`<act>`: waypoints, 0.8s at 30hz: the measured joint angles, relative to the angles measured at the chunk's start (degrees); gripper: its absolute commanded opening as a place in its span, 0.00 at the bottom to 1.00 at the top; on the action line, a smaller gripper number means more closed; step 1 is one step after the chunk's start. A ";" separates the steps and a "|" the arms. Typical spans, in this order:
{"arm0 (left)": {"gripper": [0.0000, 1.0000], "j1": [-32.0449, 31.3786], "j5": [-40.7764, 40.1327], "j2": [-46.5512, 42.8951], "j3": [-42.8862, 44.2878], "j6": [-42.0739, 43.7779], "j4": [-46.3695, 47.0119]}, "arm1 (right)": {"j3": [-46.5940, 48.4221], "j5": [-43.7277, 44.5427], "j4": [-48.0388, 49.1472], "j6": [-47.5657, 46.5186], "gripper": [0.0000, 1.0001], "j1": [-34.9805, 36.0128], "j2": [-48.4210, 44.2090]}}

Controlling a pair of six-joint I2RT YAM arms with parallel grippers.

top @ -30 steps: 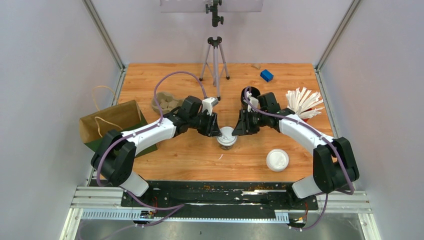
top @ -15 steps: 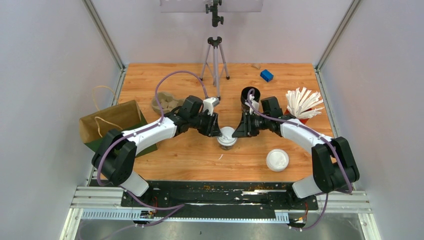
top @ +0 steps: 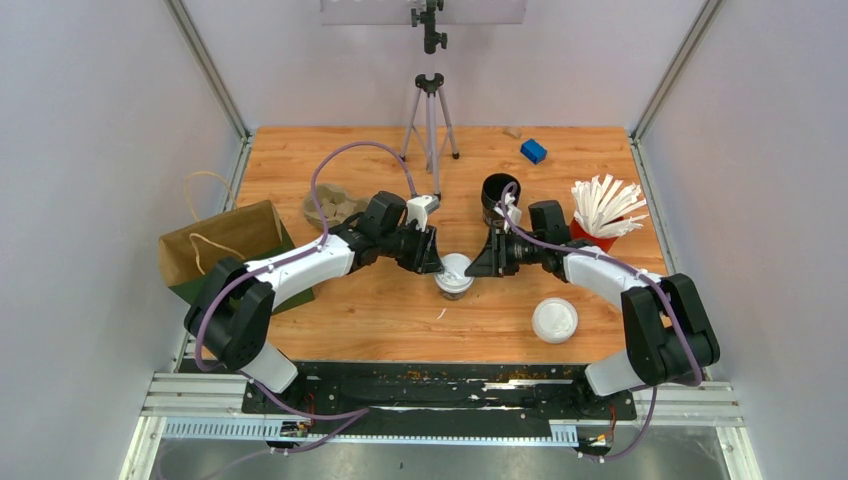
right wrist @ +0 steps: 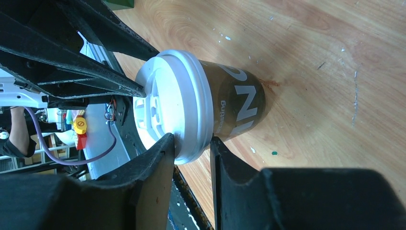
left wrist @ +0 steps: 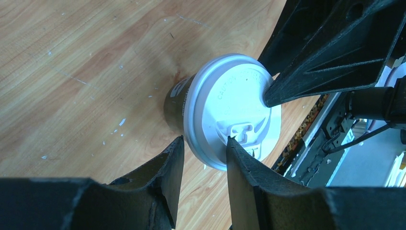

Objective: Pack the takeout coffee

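One takeout coffee (top: pixel 453 276) stands upright mid-table, a dark paper cup (right wrist: pixel 239 108) under a white lid (left wrist: pixel 234 103). My left gripper (top: pixel 437 263) reaches it from the left. In the left wrist view that gripper (left wrist: pixel 204 142) is shut on the lid's rim, one fingertip on top of the lid and the other under the rim against the cup. My right gripper (top: pixel 471 266) comes from the right. In the right wrist view it (right wrist: pixel 191 140) is shut on the opposite side of the lid's rim, both fingertips touching it.
A brown paper bag (top: pixel 225 240) lies at the left edge, a cardboard cup carrier (top: pixel 330 205) behind the left arm. A black stack of lidless cups (top: pixel 495 190), a holder of white stirrers (top: pixel 605 210) and a blue block (top: pixel 533 151) stand at the back right. A loose white lid (top: pixel 555 320) lies front right, a tripod (top: pixel 430 115) at the back.
My right gripper's jaws have narrowed onto the lid's rim while its wrist dropped lower. The left arm and the cup have not moved.
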 measured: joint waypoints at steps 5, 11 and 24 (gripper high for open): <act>0.45 0.00 0.42 0.13 0.00 0.02 0.28 | 1.05 0.17 -1.73 -0.04 0.35 -0.13 -0.07; 0.45 0.04 1.33 0.55 0.20 0.17 0.74 | 5.90 5.44 -11.78 -1.70 0.40 -0.22 -2.43; 0.72 0.07 0.33 1.01 1.97 1.03 -1.18 | 14.95 9.97 -20.24 -6.73 0.38 -0.20 -1.64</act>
